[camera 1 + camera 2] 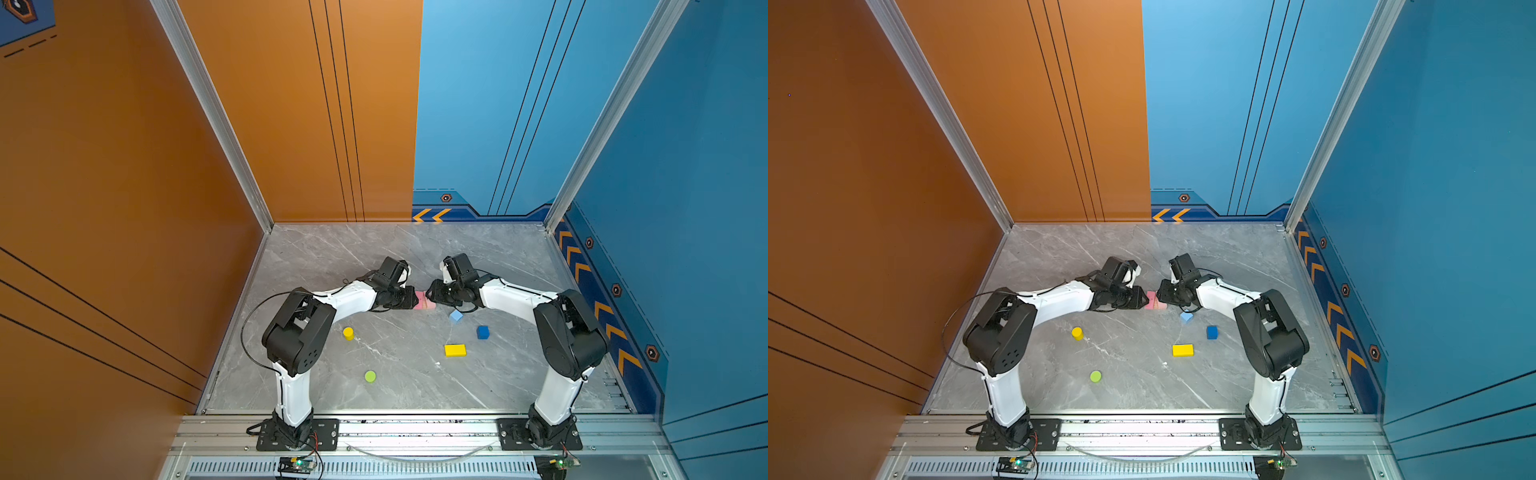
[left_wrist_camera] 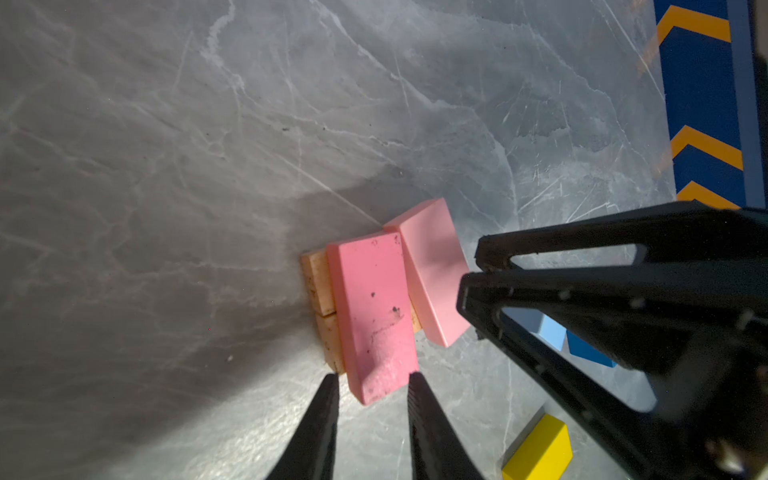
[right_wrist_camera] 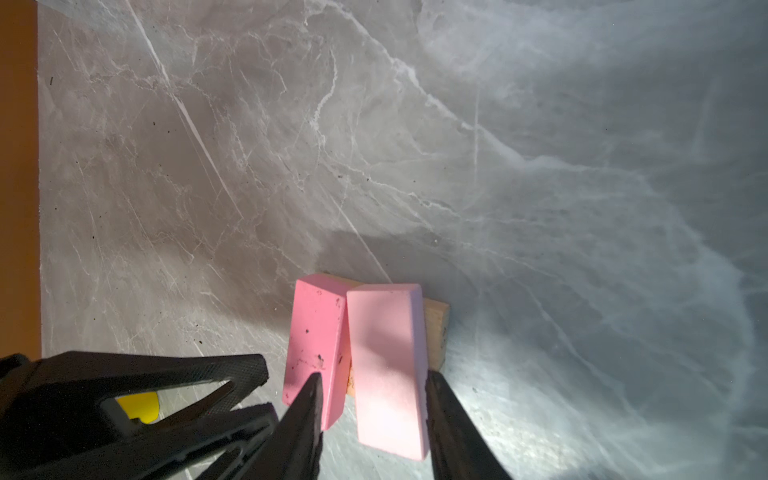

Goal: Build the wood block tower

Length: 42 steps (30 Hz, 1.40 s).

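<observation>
Two tan planks (image 2: 320, 282) lie side by side mid-table as the tower's lowest layer. Across them lie two pink bars, seen together in both top views (image 1: 424, 301) (image 1: 1154, 301). My left gripper (image 2: 372, 376) is closing on the near end of the darker pink bar (image 2: 374, 307), which overhangs the planks. From the opposite side my right gripper (image 3: 372, 373) is closing on the paler pink bar (image 3: 386, 357), which sits askew against the darker one. The two grippers (image 1: 417, 298) (image 1: 430, 296) nearly meet over the bars.
Loose on the table nearer the arm bases are a light-blue cube (image 1: 456, 316), a dark-blue cube (image 1: 482, 332), a yellow brick (image 1: 455, 350), a yellow cylinder (image 1: 348, 333) and a lime-green cylinder (image 1: 370, 376). Walls close the table at the back and both sides.
</observation>
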Each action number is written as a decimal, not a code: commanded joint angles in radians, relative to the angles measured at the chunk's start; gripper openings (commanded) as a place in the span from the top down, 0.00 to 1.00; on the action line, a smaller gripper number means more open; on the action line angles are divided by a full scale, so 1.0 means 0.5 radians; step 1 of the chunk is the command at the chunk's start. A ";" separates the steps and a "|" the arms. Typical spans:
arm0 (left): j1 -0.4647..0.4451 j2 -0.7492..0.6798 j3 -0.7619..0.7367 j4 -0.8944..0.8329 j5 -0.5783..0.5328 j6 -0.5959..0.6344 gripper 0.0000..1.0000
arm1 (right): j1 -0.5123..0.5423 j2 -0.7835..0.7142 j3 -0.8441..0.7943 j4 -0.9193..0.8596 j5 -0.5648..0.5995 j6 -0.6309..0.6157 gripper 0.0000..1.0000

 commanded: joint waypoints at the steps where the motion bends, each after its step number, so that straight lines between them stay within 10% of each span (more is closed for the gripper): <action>1: 0.016 0.045 0.066 -0.036 0.067 0.013 0.70 | 0.004 0.027 0.044 0.011 -0.019 0.037 0.58; 42: 0.001 0.149 0.163 -0.063 0.111 0.003 0.75 | 0.023 0.085 0.074 0.025 -0.045 0.088 0.64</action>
